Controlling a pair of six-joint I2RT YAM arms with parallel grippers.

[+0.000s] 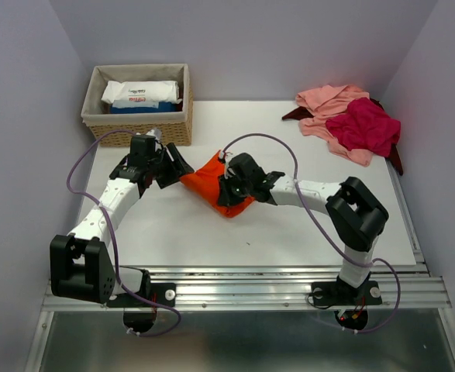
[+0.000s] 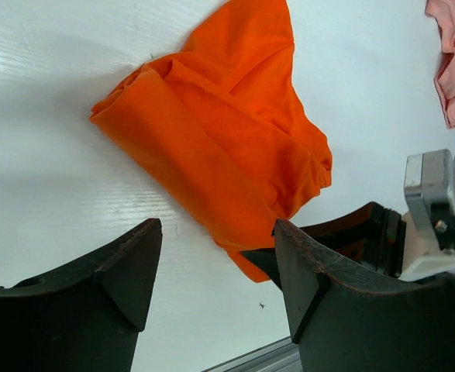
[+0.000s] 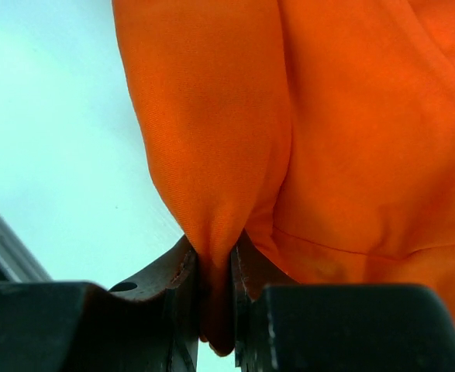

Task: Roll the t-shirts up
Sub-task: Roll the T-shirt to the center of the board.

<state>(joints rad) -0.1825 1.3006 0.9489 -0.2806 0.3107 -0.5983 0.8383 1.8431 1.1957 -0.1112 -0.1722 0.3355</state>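
Note:
The orange t-shirt (image 1: pixel 210 182) lies bunched in the middle of the white table; it also shows in the left wrist view (image 2: pixel 219 139) and fills the right wrist view (image 3: pixel 289 116). My right gripper (image 1: pixel 231 194) is shut on a fold of the orange t-shirt's near edge (image 3: pixel 215 263). My left gripper (image 1: pixel 174 167) is open and empty just left of the shirt, its jaws (image 2: pixel 215 267) wide apart above the table. A salmon pink t-shirt (image 1: pixel 328 101), a magenta t-shirt (image 1: pixel 363 125) and a dark maroon one (image 1: pixel 394 159) lie piled at the back right.
A woven wicker basket (image 1: pixel 138 116) holding white and blue packets (image 1: pixel 140 94) stands at the back left, close behind my left gripper. The metal rail (image 1: pixel 243 283) runs along the table's near edge. Walls close in on both sides.

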